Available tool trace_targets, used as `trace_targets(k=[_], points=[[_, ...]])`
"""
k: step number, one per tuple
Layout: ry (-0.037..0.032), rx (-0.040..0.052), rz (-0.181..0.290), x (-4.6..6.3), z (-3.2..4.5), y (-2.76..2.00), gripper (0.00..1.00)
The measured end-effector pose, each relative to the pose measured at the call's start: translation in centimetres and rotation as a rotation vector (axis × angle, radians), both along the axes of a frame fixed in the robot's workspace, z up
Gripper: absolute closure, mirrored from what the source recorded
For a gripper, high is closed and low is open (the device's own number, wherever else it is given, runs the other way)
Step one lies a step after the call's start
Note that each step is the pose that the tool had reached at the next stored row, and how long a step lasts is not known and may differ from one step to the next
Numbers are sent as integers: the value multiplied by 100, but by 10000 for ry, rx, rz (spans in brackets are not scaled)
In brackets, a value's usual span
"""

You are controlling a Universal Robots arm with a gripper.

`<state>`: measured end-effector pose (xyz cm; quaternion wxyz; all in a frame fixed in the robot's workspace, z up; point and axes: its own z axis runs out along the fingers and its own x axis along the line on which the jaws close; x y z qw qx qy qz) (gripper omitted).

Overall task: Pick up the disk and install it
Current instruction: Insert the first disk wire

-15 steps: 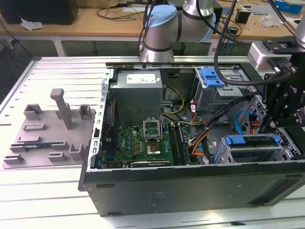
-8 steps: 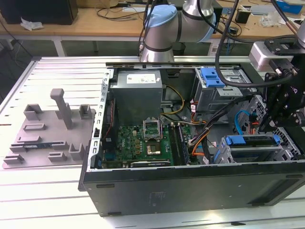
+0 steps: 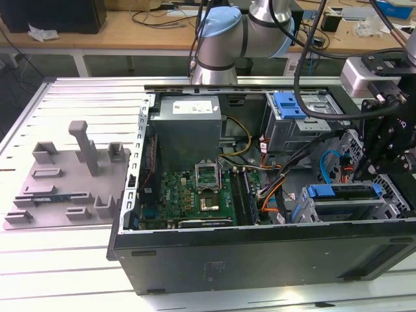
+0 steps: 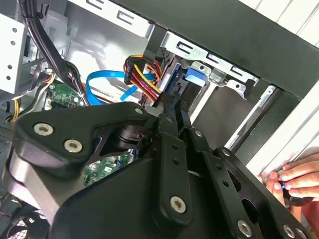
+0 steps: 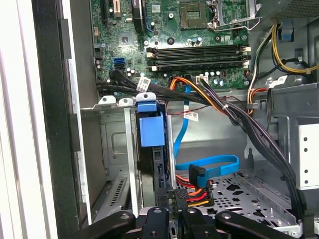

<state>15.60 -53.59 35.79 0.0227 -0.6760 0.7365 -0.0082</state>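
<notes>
Closest in the second wrist view, saw the gripper (image 4: 174,101), jaws drawn almost together, clasping something, tips beside coloured cables (image 4: 142,74). Found the disk (image 5: 152,167) in the first wrist view seated edgewise in the drive cage (image 5: 112,144), just beside those tips. Noted, in the exterior view, the gripper over the computer case (image 3: 260,253) at the exterior view's right.

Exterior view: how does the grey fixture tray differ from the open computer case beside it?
The grey fixture tray is pale grey and low, with a few upright posts. The computer case is black-walled and stands much taller. The tray is a moulded plate, while the case is an open box packed with a circuit board, cables and drive cages. The tray lies toward the exterior view's left, the case toward its right. Both rest on the slatted table.
</notes>
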Motion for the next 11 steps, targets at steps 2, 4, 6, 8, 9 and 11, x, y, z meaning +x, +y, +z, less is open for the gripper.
trace_targets(k=[2, 4, 6, 8, 9, 11], points=[[0, 0, 0, 0, 0, -12, 83], [0, 0, -2, -1, -1, -20, 83], [0, 0, -2, -1, -3, -21, 83], [0, 0, 0, -1, -11, -21, 83], [0, 0, 1, -1, -12, -21, 83], [0, 1, 0, -1, -16, -21, 83]])
